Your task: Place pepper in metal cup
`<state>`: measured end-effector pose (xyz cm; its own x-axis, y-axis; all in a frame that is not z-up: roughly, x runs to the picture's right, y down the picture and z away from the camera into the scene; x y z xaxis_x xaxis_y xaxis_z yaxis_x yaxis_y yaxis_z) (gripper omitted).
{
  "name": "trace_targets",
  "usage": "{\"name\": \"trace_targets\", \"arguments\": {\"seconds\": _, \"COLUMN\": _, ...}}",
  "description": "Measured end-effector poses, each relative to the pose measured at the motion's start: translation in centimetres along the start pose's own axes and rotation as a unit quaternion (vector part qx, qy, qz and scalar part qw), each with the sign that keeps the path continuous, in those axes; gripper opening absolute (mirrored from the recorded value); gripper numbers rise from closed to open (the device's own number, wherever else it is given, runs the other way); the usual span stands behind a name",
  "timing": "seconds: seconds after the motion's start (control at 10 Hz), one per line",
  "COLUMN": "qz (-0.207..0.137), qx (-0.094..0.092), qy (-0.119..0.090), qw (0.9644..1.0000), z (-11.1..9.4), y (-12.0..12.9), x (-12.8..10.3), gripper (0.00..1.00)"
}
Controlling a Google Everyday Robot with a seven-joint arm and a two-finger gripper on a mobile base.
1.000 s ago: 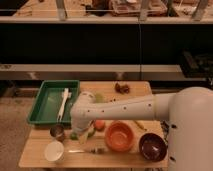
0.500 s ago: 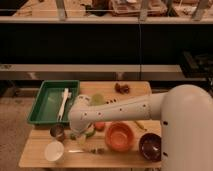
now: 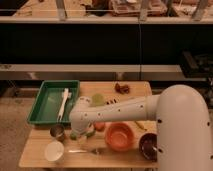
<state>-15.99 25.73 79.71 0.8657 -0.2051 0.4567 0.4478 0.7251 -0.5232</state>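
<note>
Wooden table (image 3: 35, 155) stands before dark shelving. Your gripper (image 3: 82, 131) sits low over the table, tucked under the white arm's (image 3: 125, 107) wrist, so you cannot tell what it holds. Just beside it on the right, a small glossy green pepper (image 3: 90, 133) peeks out. Just to its left stands the small shiny steel metal cup (image 3: 57, 131), with a round white cup (image 3: 54, 150) nearer the camera. A smooth orange bowl (image 3: 120, 136) lies to the right and a green rectangular tray (image 3: 45, 97) lies beyond.
</note>
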Motion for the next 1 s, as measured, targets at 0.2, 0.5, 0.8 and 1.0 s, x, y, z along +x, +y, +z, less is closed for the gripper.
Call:
{"name": "trace_targets", "arguments": {"seconds": 0.2, "qz": 0.003, "qx": -0.001, "qy": -0.001, "qw": 1.0, "z": 0.0, "y": 0.0, "x": 0.1, "gripper": 0.28}}
{"name": "trace_targets", "arguments": {"seconds": 0.5, "qz": 0.008, "qx": 0.0, "qy": -0.005, "qw": 1.0, "z": 0.0, "y": 0.1, "x": 0.2, "gripper": 0.06}}
{"name": "trace_targets", "arguments": {"seconds": 0.8, "qz": 0.015, "qx": 0.027, "qy": -0.033, "qw": 0.999, "z": -3.1, "y": 0.4, "x": 0.7, "gripper": 0.06}}
{"name": "trace_targets", "arguments": {"seconds": 1.0, "qz": 0.008, "qx": 0.063, "qy": -0.063, "qw": 0.996, "z": -7.6, "y": 0.6, "x": 0.7, "gripper": 0.06}}
